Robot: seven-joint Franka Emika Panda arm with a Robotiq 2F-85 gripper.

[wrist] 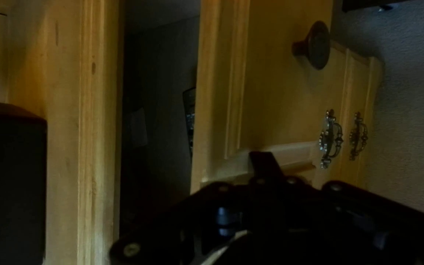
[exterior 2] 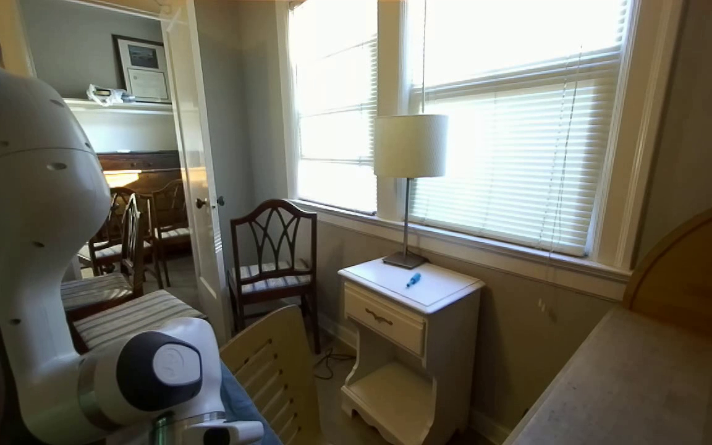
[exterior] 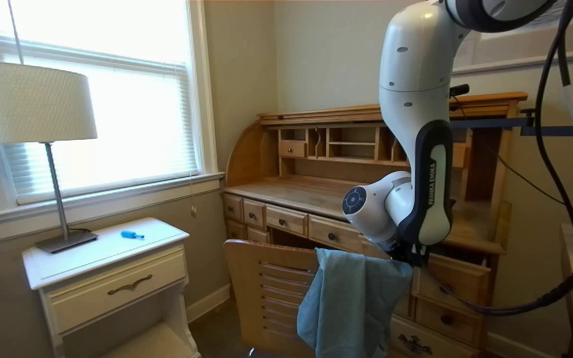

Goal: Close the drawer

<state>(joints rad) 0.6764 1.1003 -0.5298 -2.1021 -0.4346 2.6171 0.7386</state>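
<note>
While the oak desk drawer [wrist: 278, 88] is standing partly open at the right-hand end of the roll-top desk [exterior: 291, 188], I'm holding the gripper [wrist: 265, 163] before that desk, its fingers pressing together.

Home: rolltop desk [exterior: 296, 190], white nightstand [exterior: 112, 247], shaded lamp [exterior: 33, 107], striped-seat chairs [exterior 2: 272, 277], window blinds [exterior 2: 510, 173].

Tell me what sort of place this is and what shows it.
Most likely a home study or office: there is a wooden roll-top desk, a slatted-back wooden chair in front of it, and a table lamp on a white nightstand.
</note>
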